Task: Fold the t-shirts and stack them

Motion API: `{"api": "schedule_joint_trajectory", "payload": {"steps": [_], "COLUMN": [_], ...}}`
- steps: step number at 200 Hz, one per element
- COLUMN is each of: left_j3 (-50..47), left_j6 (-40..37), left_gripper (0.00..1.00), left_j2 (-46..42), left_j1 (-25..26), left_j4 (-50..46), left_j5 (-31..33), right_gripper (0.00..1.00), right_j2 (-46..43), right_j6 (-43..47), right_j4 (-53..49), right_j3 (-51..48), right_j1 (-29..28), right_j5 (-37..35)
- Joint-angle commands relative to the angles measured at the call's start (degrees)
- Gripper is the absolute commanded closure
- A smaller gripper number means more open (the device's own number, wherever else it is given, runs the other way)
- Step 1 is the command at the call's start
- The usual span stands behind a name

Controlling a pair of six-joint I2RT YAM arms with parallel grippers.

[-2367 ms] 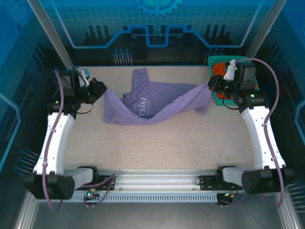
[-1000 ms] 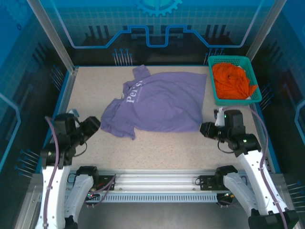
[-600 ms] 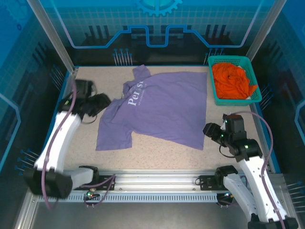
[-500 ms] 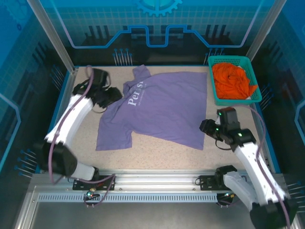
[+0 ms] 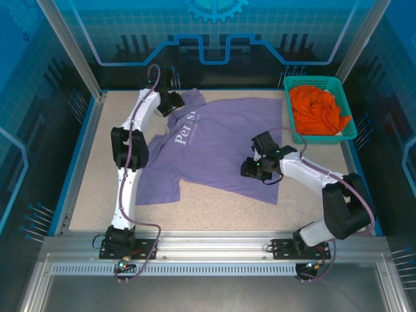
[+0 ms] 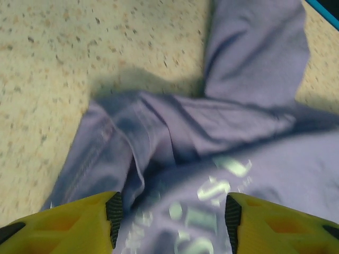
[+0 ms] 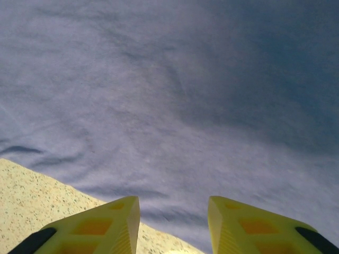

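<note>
While both arms reach out over the speckled beige tabletop (image 5: 97, 162), I see the lavender-purple t-shirt with white chest lettering (image 5: 221, 143) lying spread mostly flat across the middle of the overhead frame, one sleeve at the top edge and another at lower left. At upper right sits the teal plastic mesh basket (image 5: 287, 110), with the bright orange t-shirt (image 5: 318, 109) bunched inside it. My left gripper (image 5: 170, 104) is at the purple shirt's upper left corner, by the rumpled collar; its yellow fingers (image 6: 79, 217) stand spread with nothing between them. My right gripper (image 5: 252, 168) is over the shirt's lower right hem, its fingers (image 7: 106, 222) likewise apart, gripping nothing.
</note>
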State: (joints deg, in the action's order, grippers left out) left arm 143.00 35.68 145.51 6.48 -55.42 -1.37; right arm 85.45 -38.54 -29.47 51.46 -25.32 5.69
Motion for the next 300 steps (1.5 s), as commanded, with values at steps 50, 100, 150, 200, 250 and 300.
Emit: {"api": "schedule_joint_trajectory", "payload": {"steps": [50, 100, 150, 200, 250, 300], "left_j3": [1.05, 0.73, -0.52, -2.41, -9.32, -9.05], "left_j6": [4.29, 6.58, 7.18, 6.61, 3.63, -0.42], "left_gripper": [0.51, 0.55, 0.74, 1.0, 1.0, 1.0], "left_j2": [6.34, 8.18, 9.17, 8.97, 2.58, 1.02], "left_j1": [-3.66, -3.76, -4.24, -5.29, -9.29, -15.51], "left_j4": [4.01, 8.13, 8.68, 9.32, 12.17, 10.86], "left_j5": [-7.83, -12.83, -10.1, -7.2, -1.52, 1.16], "right_gripper": [0.6, 0.62, 0.63, 0.62, 0.62, 0.61], "right_j2": [5.52, 6.33, 8.17, 7.19, 7.12, 6.57], "right_j6": [-0.65, -0.76, -1.51, -2.68, -2.31, -1.54], "right_j4": [2.35, 2.49, 0.05, -1.8, -3.71, -3.97], "right_j3": [0.76, 0.48, 0.5, -0.75, -4.23, -7.14], "right_j1": [-1.75, -2.36, -2.24, -0.58, 2.19, 4.58], "right_j5": [1.74, 0.99, -0.47, -1.48, -0.18, 2.03]}}
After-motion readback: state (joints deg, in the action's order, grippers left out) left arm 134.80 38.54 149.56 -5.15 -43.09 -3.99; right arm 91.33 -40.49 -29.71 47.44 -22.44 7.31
